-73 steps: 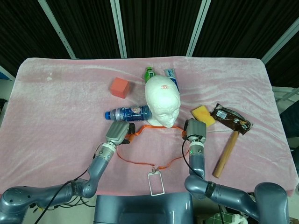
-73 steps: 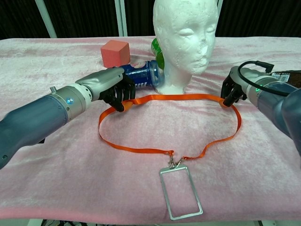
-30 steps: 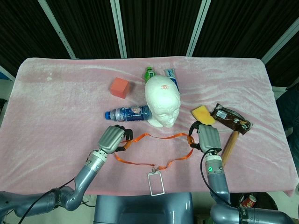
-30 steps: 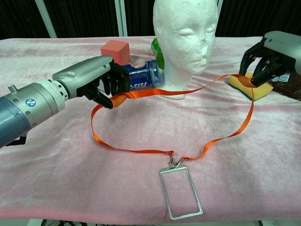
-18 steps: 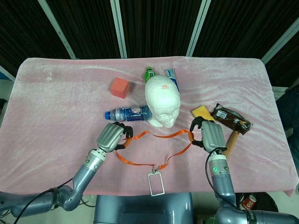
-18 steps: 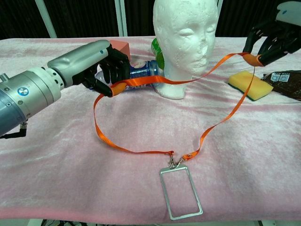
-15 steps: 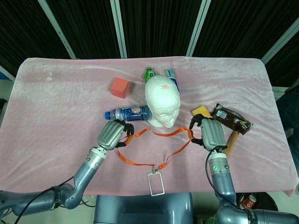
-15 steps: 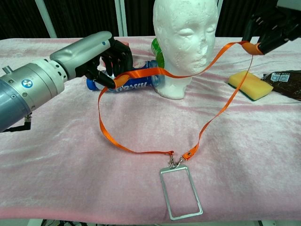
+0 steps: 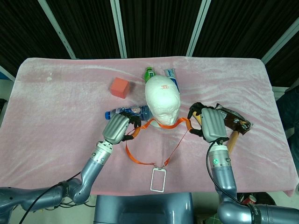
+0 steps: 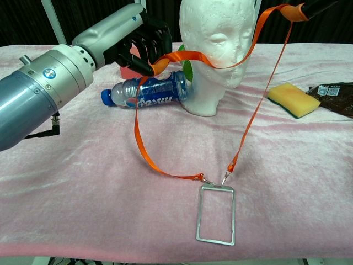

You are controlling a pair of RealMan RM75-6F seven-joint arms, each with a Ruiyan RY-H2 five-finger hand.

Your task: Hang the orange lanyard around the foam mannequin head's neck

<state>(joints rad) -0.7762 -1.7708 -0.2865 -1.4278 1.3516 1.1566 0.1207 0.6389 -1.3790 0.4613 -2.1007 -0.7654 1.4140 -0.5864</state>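
Observation:
The white foam mannequin head (image 10: 218, 49) stands upright mid-table, also seen from above as the head (image 9: 162, 103). My left hand (image 10: 135, 41) pinches the orange lanyard (image 10: 254, 107) up at the head's left cheek. My right hand (image 9: 212, 123) grips the strap on the other side, raised to the top right edge of the chest view. Between the hands the strap stretches across the face at about mouth height, in front of it. Both ends drop to the metal badge holder (image 10: 199, 214) low at the pink cloth.
A blue water bottle (image 10: 149, 91) lies left of the head's base, a red cube (image 9: 119, 87) behind it. A yellow sponge (image 10: 293, 99), brown snack packet (image 9: 233, 119) and wooden hammer (image 9: 229, 142) sit to the right. A green bottle (image 9: 148, 72) and tube (image 9: 171, 77) stand behind the head.
Both hands have risen from the cloth with the strap, lifting it from the head's base to face height. The loop still hangs slack and the badge holder slid a little forward.

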